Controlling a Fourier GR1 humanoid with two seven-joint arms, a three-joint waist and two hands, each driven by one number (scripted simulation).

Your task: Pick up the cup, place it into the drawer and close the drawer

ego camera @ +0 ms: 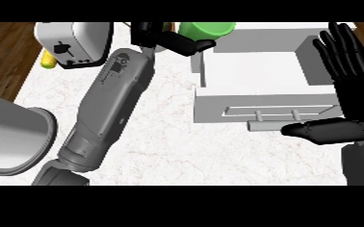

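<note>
1. The green cup [210,29] sits at the far edge of the view, just beside the back left corner of the open drawer [213,107]. It is not inside the drawer yet.
2. The left hand [165,37] has reached across the desk [171,134] to the cup. Its fingers [199,45] curl round the cup's near side, so it looks gripped. I cannot tell whether the cup is lifted or standing on the desk.
3. The right hand [347,96] shows at the right edge, beside the drawer's right wall. It rests there flat and spread, holding nothing.
4. The drawer stands pulled out, with nothing visible inside it, and its handle [274,114] faces the robot.
5. Done, by my reading: the reach and the grasp.
6. Left to do: carry the cup over the drawer's wall, set it inside, let go, then push the drawer front closed.
7. A toaster [71,41] stands at the far left, well apart from the drawer.
</note>
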